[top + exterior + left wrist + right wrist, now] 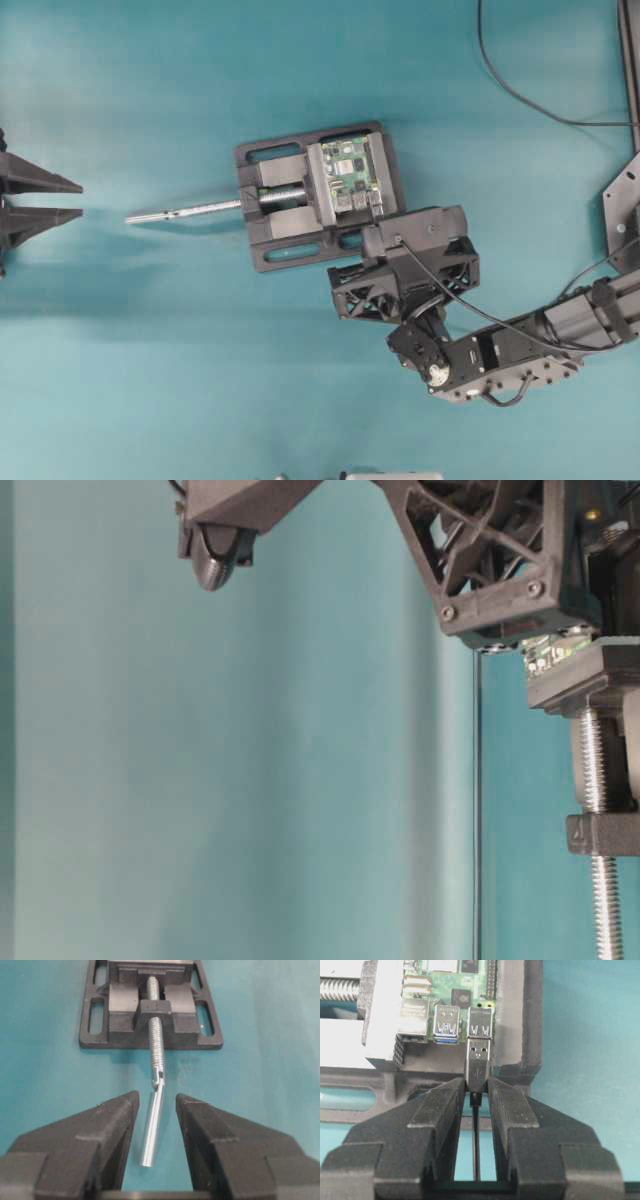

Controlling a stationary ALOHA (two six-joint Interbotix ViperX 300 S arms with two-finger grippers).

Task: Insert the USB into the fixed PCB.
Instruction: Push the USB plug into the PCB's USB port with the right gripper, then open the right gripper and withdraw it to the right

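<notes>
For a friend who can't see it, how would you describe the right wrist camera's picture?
The right gripper pinches the USB, its silver tip just short of a port on the fixed PCB, which sits clamped in a black vise.

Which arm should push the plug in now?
Right. The right gripper holds the USB, its tip at a port on the fixed PCB. The left gripper sits open, far away.
</notes>
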